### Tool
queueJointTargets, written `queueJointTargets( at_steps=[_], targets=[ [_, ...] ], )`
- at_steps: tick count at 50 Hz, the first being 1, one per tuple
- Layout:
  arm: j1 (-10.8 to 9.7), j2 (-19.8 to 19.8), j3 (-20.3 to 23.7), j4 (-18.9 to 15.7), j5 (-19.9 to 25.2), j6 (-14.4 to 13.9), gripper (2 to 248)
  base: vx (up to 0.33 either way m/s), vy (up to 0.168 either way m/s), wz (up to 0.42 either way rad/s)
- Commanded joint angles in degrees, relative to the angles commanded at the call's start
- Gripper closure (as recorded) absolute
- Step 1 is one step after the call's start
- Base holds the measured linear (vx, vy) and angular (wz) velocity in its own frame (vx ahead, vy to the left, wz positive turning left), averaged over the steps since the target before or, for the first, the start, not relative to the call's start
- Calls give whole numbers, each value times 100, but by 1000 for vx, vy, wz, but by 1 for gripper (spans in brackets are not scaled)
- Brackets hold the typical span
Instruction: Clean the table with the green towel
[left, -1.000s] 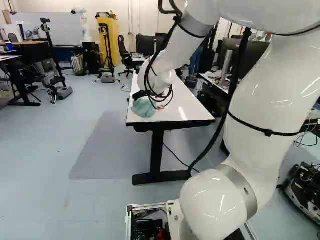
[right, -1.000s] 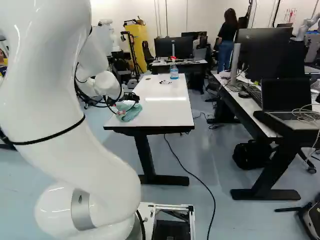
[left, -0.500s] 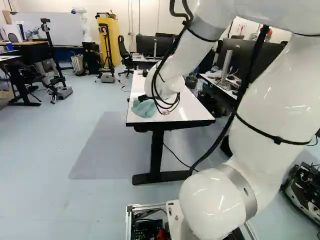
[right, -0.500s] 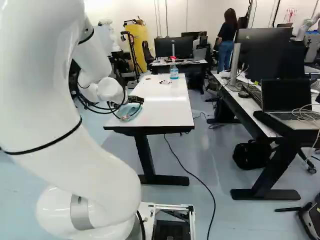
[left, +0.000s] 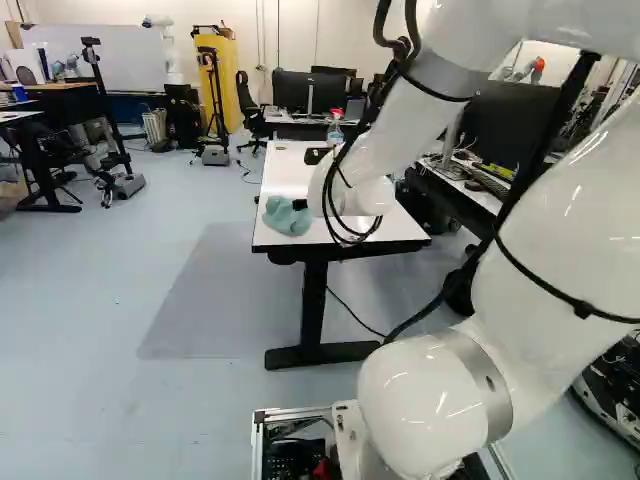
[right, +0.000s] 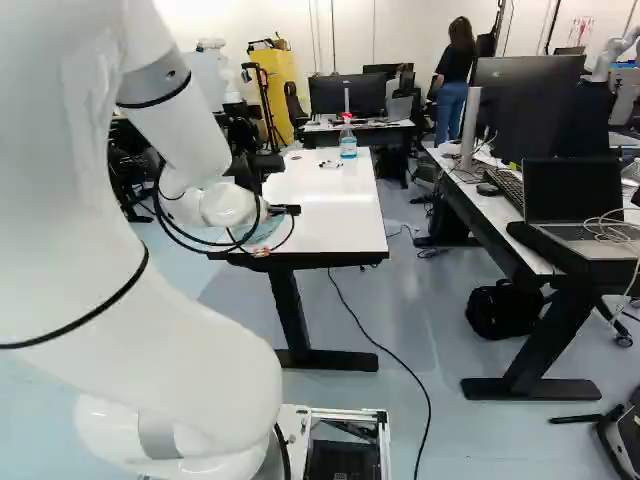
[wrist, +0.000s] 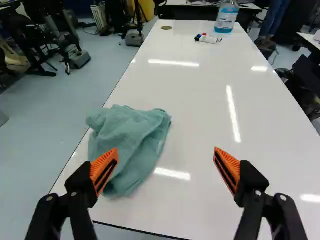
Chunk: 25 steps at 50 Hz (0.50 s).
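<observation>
Green towel (wrist: 130, 145): crumpled at the near left corner of the table (wrist: 200, 110). My claw (wrist: 166, 151): fingers wide apart, offset toward the right edge, probably above tabletop height. Caution: off-centre descent could push the towel over the left edge.

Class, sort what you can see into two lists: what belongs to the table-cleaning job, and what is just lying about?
For the job:
- green towel
- white table
- open gripper

Lying about:
- markers
- spray bottle (might suit cleaning, but the task names only the towel)
- laptop
- black bag
</observation>
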Motion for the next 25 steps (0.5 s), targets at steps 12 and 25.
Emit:
queueJointTargets(
  at_steps=[12,25],
  targets=[
    [-214,305,527,-14,540,0,3,0,0,0],
    [-405,577,997,-26,1022,0,3,0,0,0]
  ],
)
